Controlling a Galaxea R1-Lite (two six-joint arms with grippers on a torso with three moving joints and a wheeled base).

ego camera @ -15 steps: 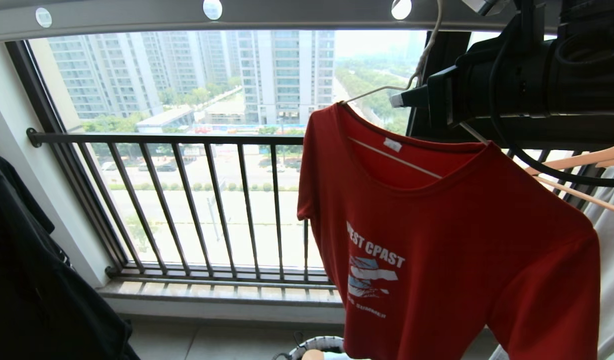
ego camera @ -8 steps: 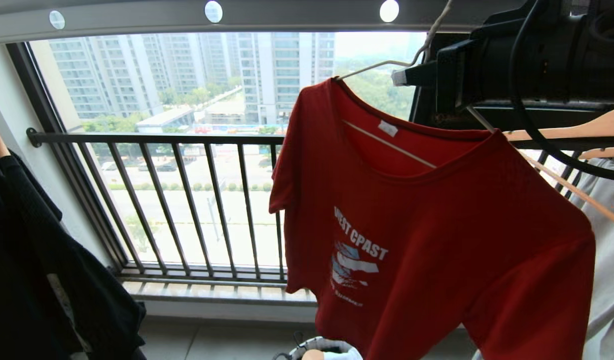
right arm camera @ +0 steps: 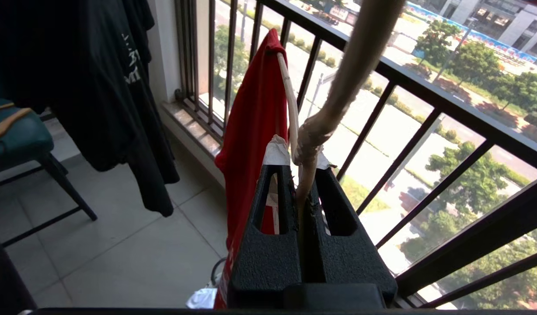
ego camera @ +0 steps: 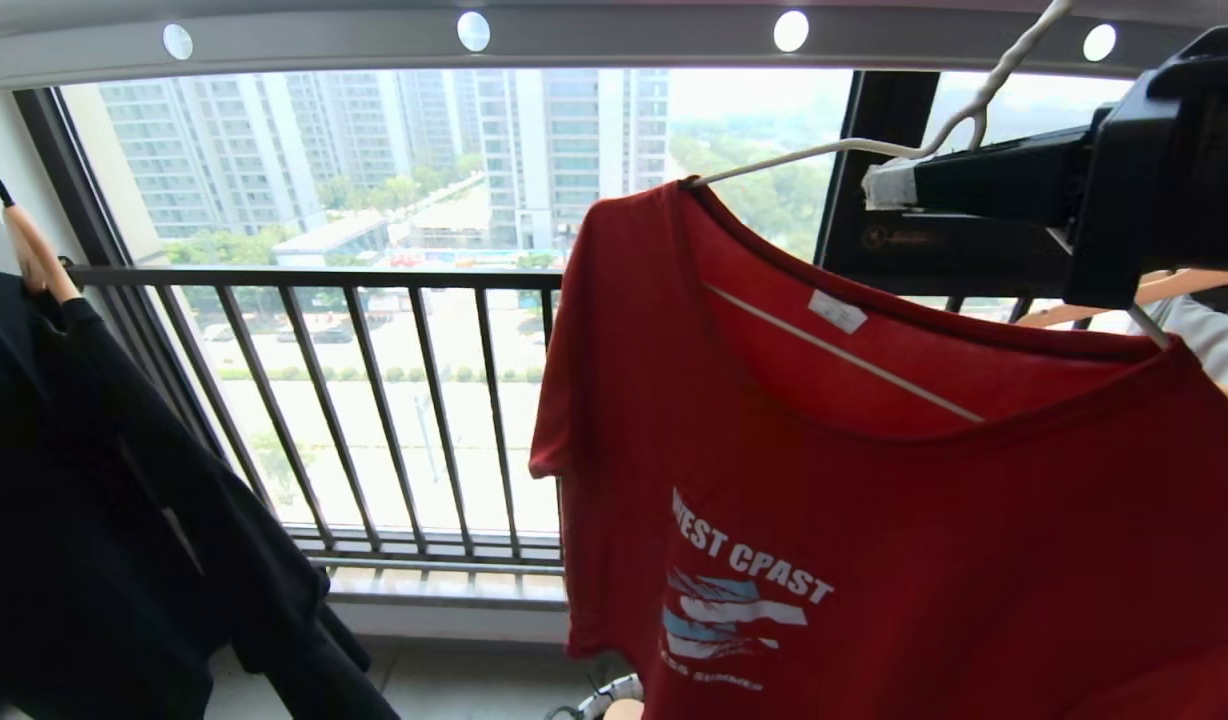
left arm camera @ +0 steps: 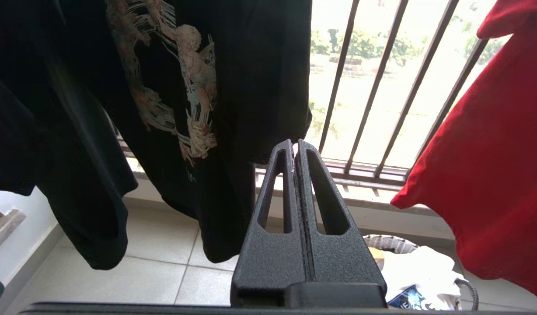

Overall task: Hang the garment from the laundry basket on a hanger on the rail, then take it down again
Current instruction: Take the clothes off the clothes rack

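Gripping the hanger (ego camera: pixel 844 150) at the neck just below its hook, your right gripper (ego camera: pixel 879 185) carries the garment (ego camera: pixel 874 520) high beside the rail (ego camera: pixel 614 35), its fingers pinched tight on the wire in the right wrist view. Whether the hook sits on the rail or hangs free you cannot tell, as its tip runs off the top of the head view. Judge the dressing step done: the red T-shirt is out of the laundry basket (left arm camera: pixel 384 243) and draped over the hanger, neckline open and chest print facing you; what is left is either seating the hook or bringing the shirt down to finish. Your left gripper (left arm camera: pixel 294 151) waits low with its fingers pressed together on nothing, pointing at a black shirt (left arm camera: pixel 185 87) and the window railing (ego camera: pixel 374 400). By count: one red garment, one white wire hanger, one rail showing four round holes, one basket with white cloth (left arm camera: pixel 419 269) inside, at least two black garments at your left, and pale wooden hanger arms (ego camera: pixel 1174 290) behind the right gripper, their number unclear.
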